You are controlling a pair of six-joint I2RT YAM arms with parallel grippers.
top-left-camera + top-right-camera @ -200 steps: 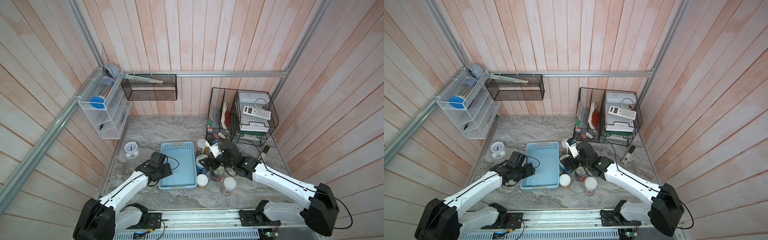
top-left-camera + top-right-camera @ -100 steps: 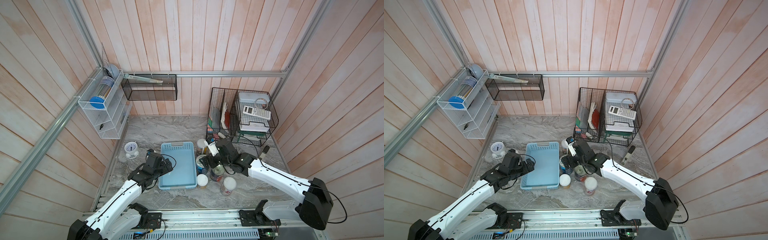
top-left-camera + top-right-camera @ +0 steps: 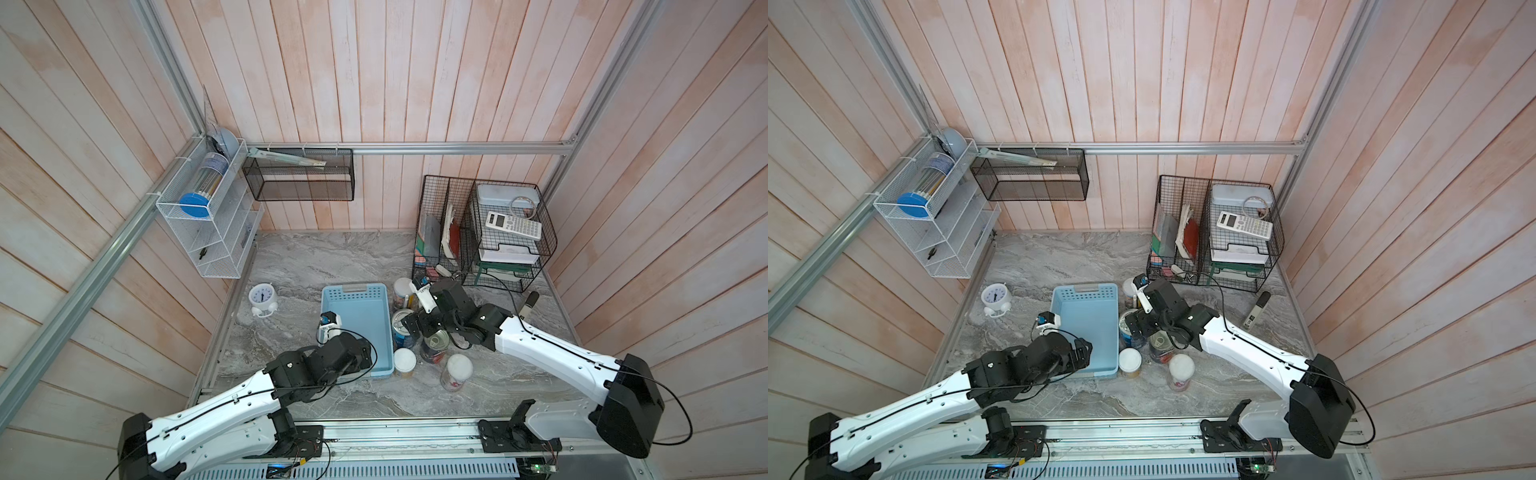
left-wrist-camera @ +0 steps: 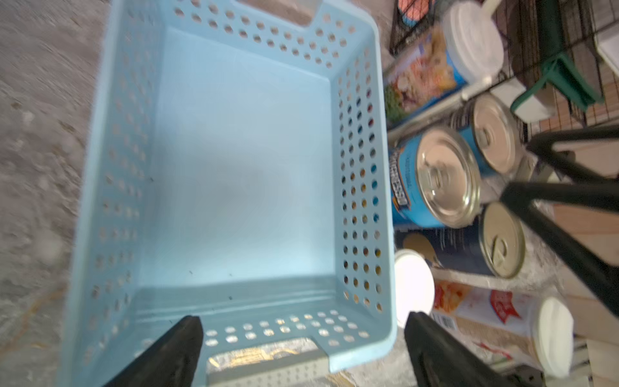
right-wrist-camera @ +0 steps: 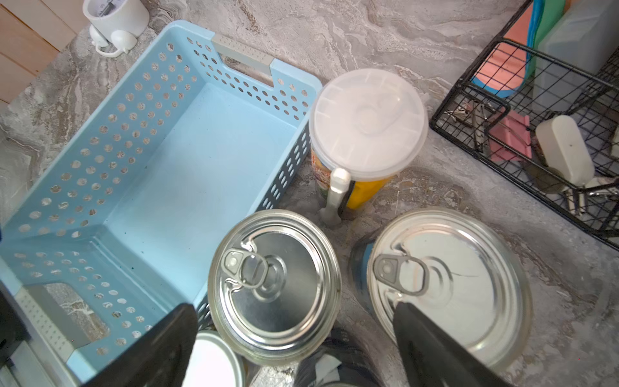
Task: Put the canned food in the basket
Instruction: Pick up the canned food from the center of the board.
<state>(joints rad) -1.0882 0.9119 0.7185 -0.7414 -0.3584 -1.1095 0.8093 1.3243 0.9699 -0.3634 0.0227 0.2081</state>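
Note:
The light blue basket (image 3: pixel 357 316) (image 4: pixel 234 167) (image 5: pixel 184 184) lies with nothing in it. The canned food stands bunched along its right side: a blue-label tin (image 3: pixel 400 330) (image 4: pixel 435 177), a dark tin (image 3: pixel 434 347) (image 4: pixel 499 239), a third tin (image 5: pixel 452 278), and white-lidded cans (image 3: pixel 402 286) (image 3: pixel 404 360) (image 3: pixel 457 370). My right gripper (image 3: pixel 417 328) (image 5: pixel 294 335) hangs open just above the silver-topped tin (image 5: pixel 274 284), a finger on either side, touching nothing. My left gripper (image 3: pixel 363 359) (image 4: pixel 301 341) is open at the basket's near end, holding nothing.
A white alarm clock (image 3: pixel 262 297) stands left of the basket. Black wire racks (image 3: pixel 478 237) with papers and a calculator sit at the back right, a small grey device (image 3: pixel 525 303) in front of them. A white wire shelf (image 3: pixel 208 224) hangs on the left wall.
My left gripper has opened fully and swung from the basket's left side to its near end. The right gripper has shifted slightly over the tins and stayed open.

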